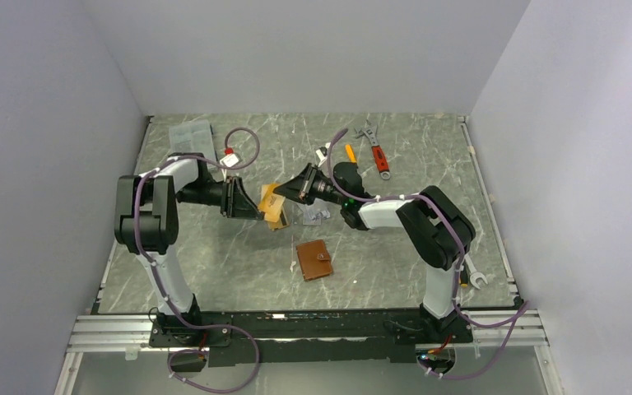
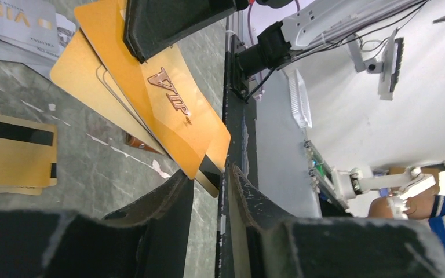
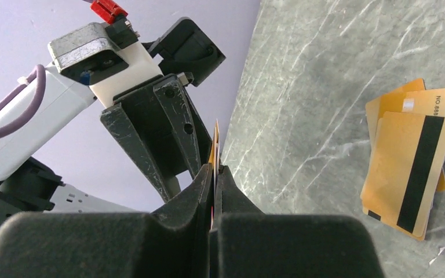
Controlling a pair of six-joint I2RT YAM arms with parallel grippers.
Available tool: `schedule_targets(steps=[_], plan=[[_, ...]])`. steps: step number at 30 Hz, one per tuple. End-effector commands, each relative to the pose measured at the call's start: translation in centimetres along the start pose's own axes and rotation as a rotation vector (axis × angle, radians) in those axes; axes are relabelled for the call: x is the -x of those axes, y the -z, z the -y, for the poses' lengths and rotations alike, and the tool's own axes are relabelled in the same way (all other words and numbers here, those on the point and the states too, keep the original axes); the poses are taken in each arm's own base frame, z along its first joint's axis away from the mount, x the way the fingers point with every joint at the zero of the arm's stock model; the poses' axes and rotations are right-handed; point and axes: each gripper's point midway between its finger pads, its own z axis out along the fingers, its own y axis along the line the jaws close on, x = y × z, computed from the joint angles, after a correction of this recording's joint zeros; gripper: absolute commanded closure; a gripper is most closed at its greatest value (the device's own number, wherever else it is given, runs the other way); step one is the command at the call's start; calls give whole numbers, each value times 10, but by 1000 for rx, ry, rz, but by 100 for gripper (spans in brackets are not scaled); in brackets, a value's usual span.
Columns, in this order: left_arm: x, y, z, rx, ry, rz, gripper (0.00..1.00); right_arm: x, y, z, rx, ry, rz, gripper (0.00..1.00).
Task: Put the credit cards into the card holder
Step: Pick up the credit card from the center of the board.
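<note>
Aloft, right gripper (image 3: 214, 169) pinches glossy gold credit cards (image 2: 168, 104); left gripper (image 2: 211, 176) stands narrowly parted around their corner.

I log the holder (image 1: 313, 259) on the table (image 1: 214, 263), before the cards (image 1: 276, 216). These sit between left gripper (image 1: 255, 210) and right gripper (image 1: 284, 191). A wrench (image 1: 376, 152) lies behind, rightward.
</note>
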Motion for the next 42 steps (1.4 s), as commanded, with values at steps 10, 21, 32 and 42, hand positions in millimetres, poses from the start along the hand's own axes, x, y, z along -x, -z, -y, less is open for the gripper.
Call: schedule_targets(steps=[10,21,32,42], plan=[[59,23,-1,466,-197,-54,51,29,4,-39,48,97,90,100],[15,11,-18,380,-106,-35,45,26,8,-50,72,117,96,100],[41,14,7,352,-231,30,52,17,4,-45,49,157,67,100],[35,9,13,284,-124,63,51,18,2,-52,56,188,71,100]])
